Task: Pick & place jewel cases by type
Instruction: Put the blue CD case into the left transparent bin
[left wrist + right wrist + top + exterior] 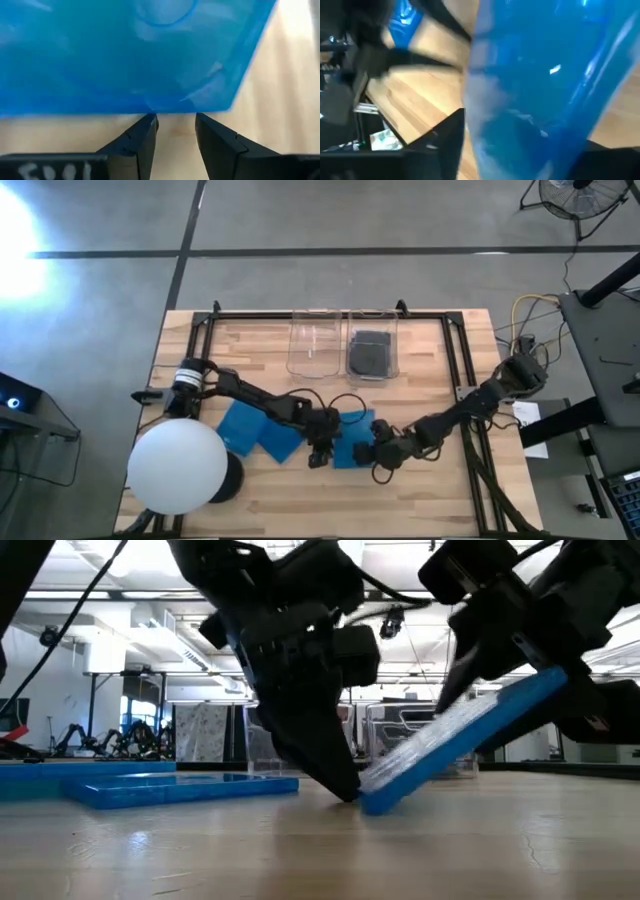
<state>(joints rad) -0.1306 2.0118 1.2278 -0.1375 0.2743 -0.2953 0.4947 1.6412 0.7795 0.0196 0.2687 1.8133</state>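
Observation:
A bright blue jewel case (352, 438) stands tilted near the table's middle. Its low edge (372, 803) rests on the wood and its high edge (540, 688) is raised toward the right. My right gripper (380, 456) is closing on it. My left gripper (320, 450) points down at the low edge, its fingers a narrow gap apart (175, 122). Two more blue cases (243, 425) (281, 442) lie flat to the left, overlapping. Dark cases (370, 355) lie in the right clear bin. My left gripper's fingertips (149, 119) meet the tilted case's low edge (165, 109) where it rests on the table, coming steeply from above and the left; nothing is between the fingers. My right gripper has the blue case's raised part (530, 110) between its two closing fingers (445, 145), coming from the table's right side; the case slants, its opposite edge on the table.
Two clear bins (314, 345) (372, 330) stand at the far middle inside a black frame (452, 340). A large white sphere (178, 468) on a dark base occupies the near left corner. Bare wood lies near and right of the grippers.

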